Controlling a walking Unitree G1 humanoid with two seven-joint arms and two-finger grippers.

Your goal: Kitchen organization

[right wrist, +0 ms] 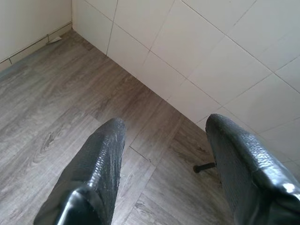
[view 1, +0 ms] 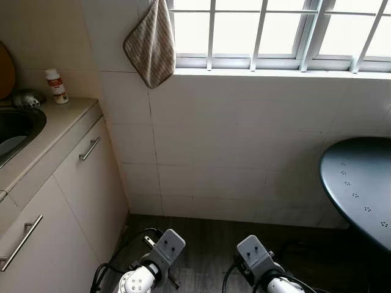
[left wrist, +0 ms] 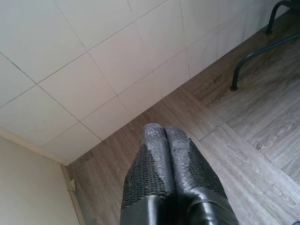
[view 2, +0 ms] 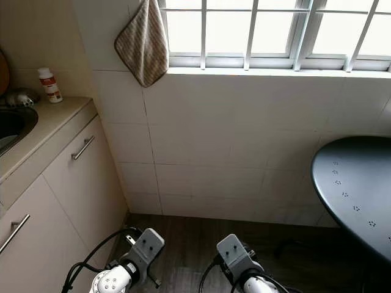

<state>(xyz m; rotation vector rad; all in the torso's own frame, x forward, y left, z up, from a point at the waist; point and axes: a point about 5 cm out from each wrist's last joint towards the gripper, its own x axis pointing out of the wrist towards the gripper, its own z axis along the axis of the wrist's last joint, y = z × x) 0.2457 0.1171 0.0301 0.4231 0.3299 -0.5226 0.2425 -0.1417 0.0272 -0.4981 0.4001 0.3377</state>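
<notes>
Both arms hang low in front of me over a wooden floor (view 1: 201,244). My left gripper (left wrist: 164,133) is shut, its two black fingers pressed together with nothing between them. My right gripper (right wrist: 164,136) is open and holds nothing. On the beige counter (view 1: 61,122) at the left stands a small white bottle with a red label (view 1: 57,85) beside a metal sink (view 1: 15,131). A striped brown cloth (view 1: 151,44) hangs on the tiled wall by the window.
Beige cabinets with bar handles (view 1: 89,148) run along the left. A round dark table (view 1: 360,183) juts in at the right, its black legs (left wrist: 248,58) on the floor. A barred window (view 1: 275,30) is straight ahead above the white tiled wall.
</notes>
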